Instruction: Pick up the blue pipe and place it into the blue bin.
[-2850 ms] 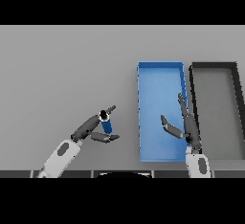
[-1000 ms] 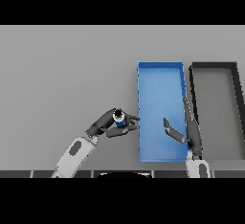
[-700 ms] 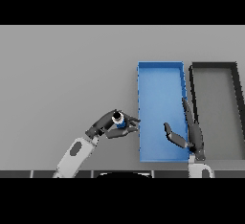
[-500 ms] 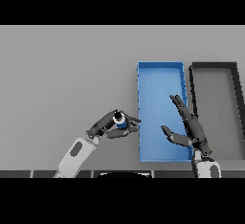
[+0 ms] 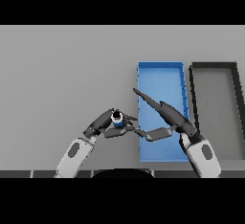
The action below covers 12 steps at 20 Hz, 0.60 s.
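Observation:
In the head view, a short blue pipe (image 5: 117, 118) with a light open end is held just left of the blue bin (image 5: 160, 77), above the table. My left hand (image 5: 106, 125) is shut on it, fingers and thumb curled round it. My right hand (image 5: 165, 117) lies over the bin's left part, open, its straight fingers stretching up-left and its thumb reaching toward the pipe, close to the left hand. The bin holds nothing that I can see.
A dark grey bin (image 5: 215, 70) stands right beside the blue bin on its right side. The grey table (image 5: 62, 70) stretches away to the left and back.
My right hand has swung left across the blue bin, toward the pipe and the left hand. Earlier the left hand carried the pipe rightward to the bin's edge; it now holds still.

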{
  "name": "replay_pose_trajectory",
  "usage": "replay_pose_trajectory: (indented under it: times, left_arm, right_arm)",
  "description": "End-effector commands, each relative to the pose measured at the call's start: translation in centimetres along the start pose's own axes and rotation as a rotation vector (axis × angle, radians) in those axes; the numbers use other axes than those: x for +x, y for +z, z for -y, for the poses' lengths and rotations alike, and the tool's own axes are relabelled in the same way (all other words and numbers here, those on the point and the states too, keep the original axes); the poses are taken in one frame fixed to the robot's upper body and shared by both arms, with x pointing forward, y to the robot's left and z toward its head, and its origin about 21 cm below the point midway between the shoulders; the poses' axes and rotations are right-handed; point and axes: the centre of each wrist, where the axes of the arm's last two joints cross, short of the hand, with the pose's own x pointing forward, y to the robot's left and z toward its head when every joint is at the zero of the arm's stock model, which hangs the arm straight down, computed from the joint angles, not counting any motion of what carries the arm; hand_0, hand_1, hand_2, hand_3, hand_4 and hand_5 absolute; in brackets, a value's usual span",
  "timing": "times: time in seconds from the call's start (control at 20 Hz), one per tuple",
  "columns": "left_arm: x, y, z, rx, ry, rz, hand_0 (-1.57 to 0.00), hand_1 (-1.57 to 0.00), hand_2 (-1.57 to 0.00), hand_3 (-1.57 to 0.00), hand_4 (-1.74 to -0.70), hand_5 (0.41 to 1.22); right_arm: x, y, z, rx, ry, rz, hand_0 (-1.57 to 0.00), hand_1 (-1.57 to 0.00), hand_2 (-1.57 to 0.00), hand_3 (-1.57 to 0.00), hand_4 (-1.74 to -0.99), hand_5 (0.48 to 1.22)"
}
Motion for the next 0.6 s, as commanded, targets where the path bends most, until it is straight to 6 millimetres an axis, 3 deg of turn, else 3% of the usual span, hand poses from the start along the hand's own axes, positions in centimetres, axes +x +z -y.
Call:
replay_pose_trajectory:
  times: [0.0,0.3,0.55]
  left_arm:
    - [-0.1,0.1,-0.2,0.002,0.002,0.003,-1.57,-1.57,-1.57,-1.57,-1.47,1.221]
    - [-0.5,-0.4,0.0,-0.023,0.024,0.009,-1.57,-1.57,-1.57,-1.57,-1.46,1.221]
    - [-0.4,-0.2,-0.2,-0.017,0.023,-0.016,-1.57,-1.57,-1.57,-1.57,-1.47,1.221]
  right_arm:
    - [0.4,-0.6,-0.3,0.036,0.002,0.001,0.00,0.00,-0.04,0.00,-1.302,0.559]
    - [2.4,-4.3,-1.9,0.189,0.022,0.028,0.00,0.00,-0.05,0.00,-1.242,0.551]
    - [2.8,-7.2,-2.1,0.254,0.063,-0.007,-0.02,-0.03,-0.08,0.00,-1.186,0.521]
